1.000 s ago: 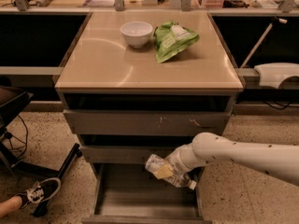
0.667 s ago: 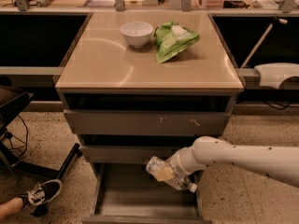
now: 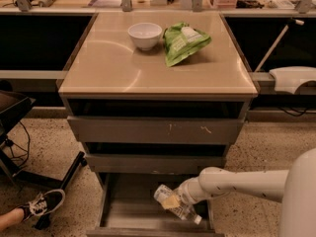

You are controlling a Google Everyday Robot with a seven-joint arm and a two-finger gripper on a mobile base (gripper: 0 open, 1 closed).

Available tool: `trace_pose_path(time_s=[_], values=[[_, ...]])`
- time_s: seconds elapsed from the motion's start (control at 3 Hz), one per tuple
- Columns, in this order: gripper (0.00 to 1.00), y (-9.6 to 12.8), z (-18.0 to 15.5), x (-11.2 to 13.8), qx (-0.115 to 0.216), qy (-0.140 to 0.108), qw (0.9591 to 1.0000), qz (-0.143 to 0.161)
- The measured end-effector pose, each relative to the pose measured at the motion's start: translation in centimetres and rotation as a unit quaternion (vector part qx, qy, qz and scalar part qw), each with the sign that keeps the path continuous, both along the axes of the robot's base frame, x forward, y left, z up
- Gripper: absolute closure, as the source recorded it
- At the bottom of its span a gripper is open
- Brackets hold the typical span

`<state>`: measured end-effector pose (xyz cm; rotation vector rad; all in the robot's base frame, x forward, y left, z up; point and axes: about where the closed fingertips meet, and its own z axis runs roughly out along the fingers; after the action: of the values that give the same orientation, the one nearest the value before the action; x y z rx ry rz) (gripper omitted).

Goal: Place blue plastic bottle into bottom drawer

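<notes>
The blue plastic bottle [image 3: 168, 198], clear and ribbed with a pale label, lies tilted with its white cap pointing down and to the right. My gripper [image 3: 181, 202] comes in from the right on a white arm and is shut on the bottle's middle. It holds the bottle low inside the open bottom drawer [image 3: 129, 210], at the drawer's right side, just above the grey floor. I cannot tell whether the cap end touches the floor.
Two shallower grey drawers [image 3: 153, 130] sit above, slightly pulled out. On the cabinet top stand a white bowl [image 3: 144, 35] and a green snack bag [image 3: 185, 42]. A person's shoe [image 3: 44, 205] and a black chair base [image 3: 29, 177] are on the floor at left.
My gripper has moved down with the bottle, from in front of the middle drawer into the open bottom drawer.
</notes>
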<state>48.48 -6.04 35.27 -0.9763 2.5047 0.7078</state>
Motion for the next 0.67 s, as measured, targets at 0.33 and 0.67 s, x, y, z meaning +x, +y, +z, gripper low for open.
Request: trace_pose_path(time_s=[0.33, 0.67], values=[[1.0, 0.5, -2.1, -1.2, 0.008, 0.019, 0.9998, -0.002], [1.0, -1.4, -2.9, -1.2, -0.001, 0.012, 0.9995, -0.028]])
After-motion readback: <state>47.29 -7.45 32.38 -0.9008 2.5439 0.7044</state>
